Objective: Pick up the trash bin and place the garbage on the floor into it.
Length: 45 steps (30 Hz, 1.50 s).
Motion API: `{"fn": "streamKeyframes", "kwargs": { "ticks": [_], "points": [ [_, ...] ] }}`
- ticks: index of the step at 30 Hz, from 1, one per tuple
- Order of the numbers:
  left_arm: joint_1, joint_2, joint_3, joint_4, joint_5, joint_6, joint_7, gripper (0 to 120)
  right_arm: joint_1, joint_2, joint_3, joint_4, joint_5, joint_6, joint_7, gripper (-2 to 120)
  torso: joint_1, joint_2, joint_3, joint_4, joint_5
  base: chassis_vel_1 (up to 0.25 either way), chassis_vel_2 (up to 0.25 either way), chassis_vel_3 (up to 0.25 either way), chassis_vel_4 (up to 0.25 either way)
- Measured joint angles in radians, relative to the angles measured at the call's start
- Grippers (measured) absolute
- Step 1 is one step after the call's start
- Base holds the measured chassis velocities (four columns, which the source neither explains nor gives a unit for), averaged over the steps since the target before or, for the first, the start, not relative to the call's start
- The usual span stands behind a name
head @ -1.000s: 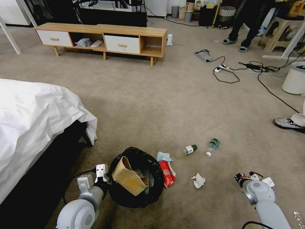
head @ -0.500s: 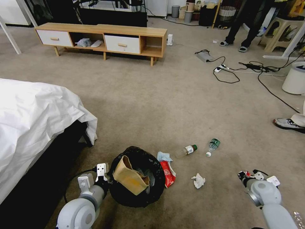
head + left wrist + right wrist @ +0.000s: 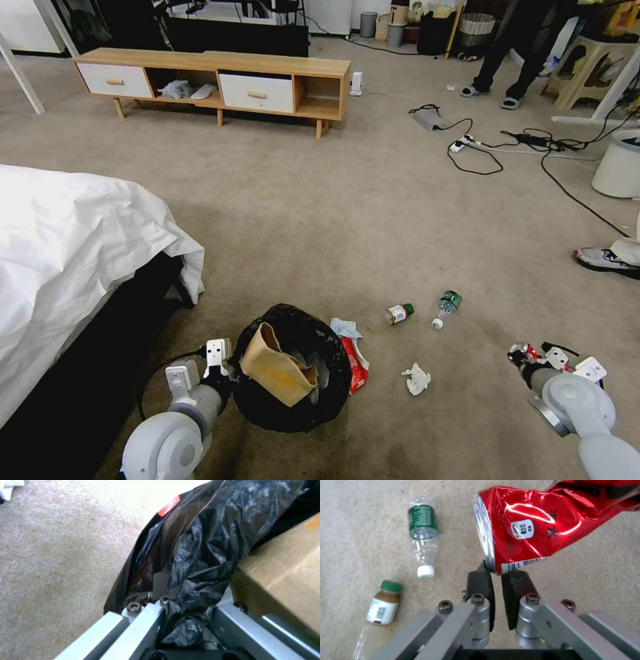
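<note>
Right gripper [image 3: 496,573] stays clamped on my crushed can [image 3: 546,525], drifting outward to five o'clock, away from the bin [image 3: 293,370] that my left gripper [image 3: 186,610] grips at seven o'clock, so the drop isn't near.

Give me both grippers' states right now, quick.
Left gripper: shut on the trash bin, fingers pinching its black bag rim.
Right gripper: shut on the crushed red can, held by its rim above the floor.
</note>
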Motion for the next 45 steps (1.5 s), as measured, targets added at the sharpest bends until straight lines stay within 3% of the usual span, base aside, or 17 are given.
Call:
{"fn": "streamKeyframes", "kwargs": {
  "ticks": [22,39,41,44,45],
  "points": [
    [-0.013,-0.022,0.026,-0.002,-0.028,0.017,-0.038,0,-0.117,-0.128,0.005,0.232,0.002,-0.005,-0.012,6,0.000,0.000,0.000,-0.0001,0.0001,0.000,0.000,0.000,0.000],
    [-0.043,-0.016,0.042,0.000,-0.070,0.033,-0.070,0,-0.157,-0.280,0.043,0.460,0.070,-0.009,-0.033,6,0.000,0.000,0.000,-0.0001,0.0001,0.000,0.000,0.000,0.000],
    [-0.042,-0.016,0.042,0.000,-0.070,0.033,-0.070,0,-0.156,-0.289,0.043,0.475,0.073,-0.009,-0.044,6,0.000,0.000,0.000,0.0000,0.0001,0.000,0.000,0.000,0.000],
    [-0.043,-0.019,0.044,0.000,-0.070,0.033,-0.070,0,-0.155,-0.301,0.040,0.479,-0.002,0.027,-0.189,6,0.000,0.000,0.000,-0.0001,0.0000,0.000,0.000,0.000,0.000],
    [-0.043,-0.019,0.044,0.000,-0.070,0.033,-0.070,0,-0.155,-0.301,0.040,0.479,-0.002,0.027,-0.189,6,0.000,0.000,0.000,-0.0001,0.0000,0.000,0.000,0.000,0.000]
  ]
}}
